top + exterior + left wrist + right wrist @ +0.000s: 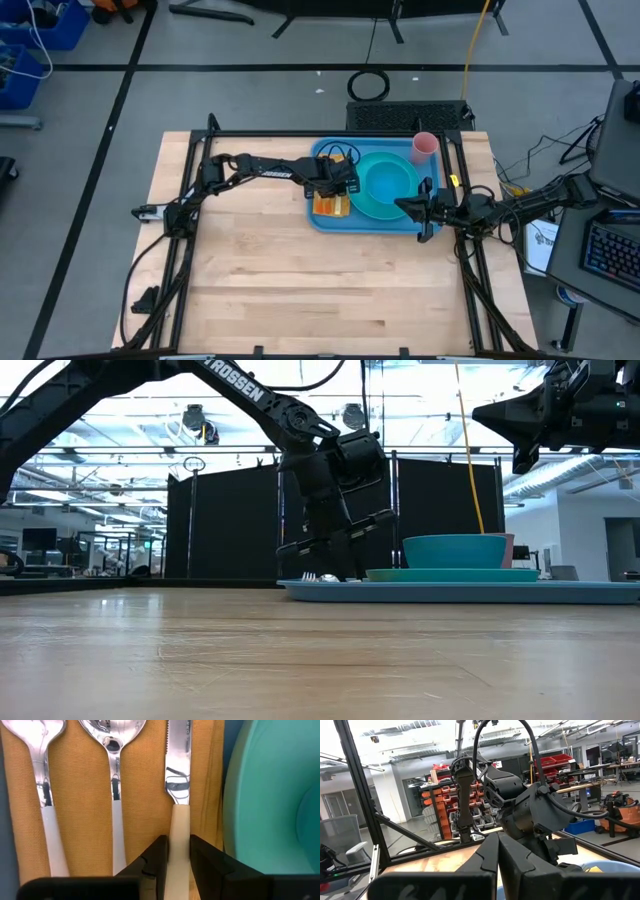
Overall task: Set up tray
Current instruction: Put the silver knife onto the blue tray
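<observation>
The tray (pixel 322 218) sits toward the far right part of the wooden counter (pixel 300 280), already pretty loaded. From the high view there's a turquoise plate (pixel 372 203) with a bowl (pixel 390 180) on it, a pink cup (pixel 424 146) at the tray's far right corner, and an orange napkin (pixel 331 206) on the tray's left side, just beside the plate. The left claw (pixel 340 188) is down over that napkin. The right claw (pixel 420 207) hovers at the tray's right edge, just waiting.

Low view: the tray is flat on the counter, with plate, bowl and cup showing on it. The left arm reaches down to the tray's left end, and the right one hangs up high, clear of everything.

Left wrist view is the good one. A fork (pixel 42 780), a spoon (pixel 112 775) and a knife (pixel 178 785) lie side by side on the napkin, knife nearest the plate. The left claw's fingers (pixel 155 857) sit narrowly apart either side of the knife's pale handle, about touching it. I'd say it's the cutlery-placing step, knife last.

Right wrist view: its fingers are pressed together, holding nothing.

Next move, my guess: spread the fingers a bit and lift straight up so the knife doesn't get dragged crooked.
</observation>
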`<state>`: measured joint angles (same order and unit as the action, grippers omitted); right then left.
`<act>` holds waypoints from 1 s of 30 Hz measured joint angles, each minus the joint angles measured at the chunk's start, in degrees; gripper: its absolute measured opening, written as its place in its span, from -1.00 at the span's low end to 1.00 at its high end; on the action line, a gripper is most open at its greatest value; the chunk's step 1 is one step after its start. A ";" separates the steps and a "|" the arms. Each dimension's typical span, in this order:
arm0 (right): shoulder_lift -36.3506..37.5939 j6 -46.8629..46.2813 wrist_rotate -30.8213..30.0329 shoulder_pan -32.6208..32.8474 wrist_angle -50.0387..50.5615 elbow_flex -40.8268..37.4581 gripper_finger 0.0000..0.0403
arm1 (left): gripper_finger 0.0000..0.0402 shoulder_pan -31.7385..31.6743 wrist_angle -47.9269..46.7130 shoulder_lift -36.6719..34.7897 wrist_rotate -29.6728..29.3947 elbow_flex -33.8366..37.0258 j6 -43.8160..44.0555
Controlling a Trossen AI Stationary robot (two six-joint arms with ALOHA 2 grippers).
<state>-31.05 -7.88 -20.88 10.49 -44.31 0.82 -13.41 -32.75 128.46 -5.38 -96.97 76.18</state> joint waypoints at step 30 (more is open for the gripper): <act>0.00 0.00 0.00 -0.01 0.00 -0.02 -1.00 | -0.56 0.07 0.02 -0.04 -0.57 0.00 1.58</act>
<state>-31.05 -7.88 -20.88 10.48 -44.31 0.80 -13.34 -32.73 128.42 -5.94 -96.97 77.76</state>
